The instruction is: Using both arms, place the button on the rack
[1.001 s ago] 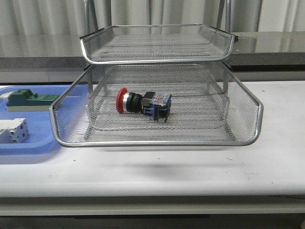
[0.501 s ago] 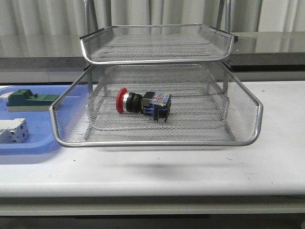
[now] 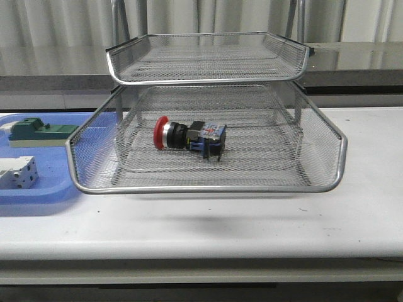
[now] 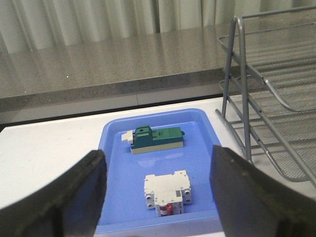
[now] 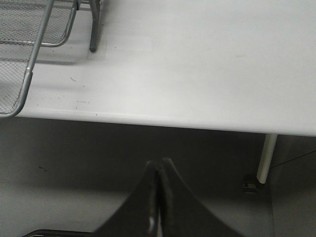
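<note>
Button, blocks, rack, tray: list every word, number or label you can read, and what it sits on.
No text can be read in any view.
button: a coloured sticker on its body, too small to read.
white-grey block: red mark on its face, no legible characters.
green block, rack, blue tray: no markings visible.

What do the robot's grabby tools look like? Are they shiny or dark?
Dark. The left tool has two broad, black, matte fingers with rounded edges. The right tool is also black, its two fingers narrowing to thin tips. No cables or markings show, and the arms themselves are out of view.
</note>
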{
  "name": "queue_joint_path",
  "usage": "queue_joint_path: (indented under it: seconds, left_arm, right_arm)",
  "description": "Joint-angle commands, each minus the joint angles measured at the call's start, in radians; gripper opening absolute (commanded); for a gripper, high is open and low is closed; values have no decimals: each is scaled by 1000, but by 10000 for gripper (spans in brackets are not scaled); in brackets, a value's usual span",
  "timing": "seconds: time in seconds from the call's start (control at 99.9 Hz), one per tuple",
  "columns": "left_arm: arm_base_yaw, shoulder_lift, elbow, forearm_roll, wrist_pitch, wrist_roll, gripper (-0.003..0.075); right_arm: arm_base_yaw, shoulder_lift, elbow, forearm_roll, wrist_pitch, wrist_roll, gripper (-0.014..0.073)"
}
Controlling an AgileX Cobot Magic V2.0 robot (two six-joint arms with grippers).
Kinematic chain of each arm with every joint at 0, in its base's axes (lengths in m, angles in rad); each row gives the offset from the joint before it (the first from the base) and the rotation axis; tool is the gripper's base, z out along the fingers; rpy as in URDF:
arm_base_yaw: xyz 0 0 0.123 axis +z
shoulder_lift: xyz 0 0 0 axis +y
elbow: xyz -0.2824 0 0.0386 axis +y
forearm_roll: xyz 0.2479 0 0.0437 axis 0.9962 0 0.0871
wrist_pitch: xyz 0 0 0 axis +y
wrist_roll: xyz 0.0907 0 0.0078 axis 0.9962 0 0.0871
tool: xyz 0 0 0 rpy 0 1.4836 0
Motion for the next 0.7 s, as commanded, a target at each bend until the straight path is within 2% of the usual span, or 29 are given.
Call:
queue_joint_path:
  seconds: [0.0,0.19,0.451,0.541,0.691]
  left_arm:
    - [1,-43,0,-37,-97,-10,438]
    - [1,-87,48,-39,-195,-10,438]
    - [1,-87,55,-39,-199,-10,432]
    - [1,-87,55,-39,-199,-10,375]
    - [1,-87,55,-39,-199,-10,182]
  right_arm:
    - [-1,2,-34,-6,-56,0,-70]
    - [-1,2,-34,-6,-56,0,-70]
    - [-1,2,-34,-6,-56,0,-70]
    - [-1,2,-34,-6,-56,0,-70]
    - [-1,2,-34,-6,-56,0,-70]
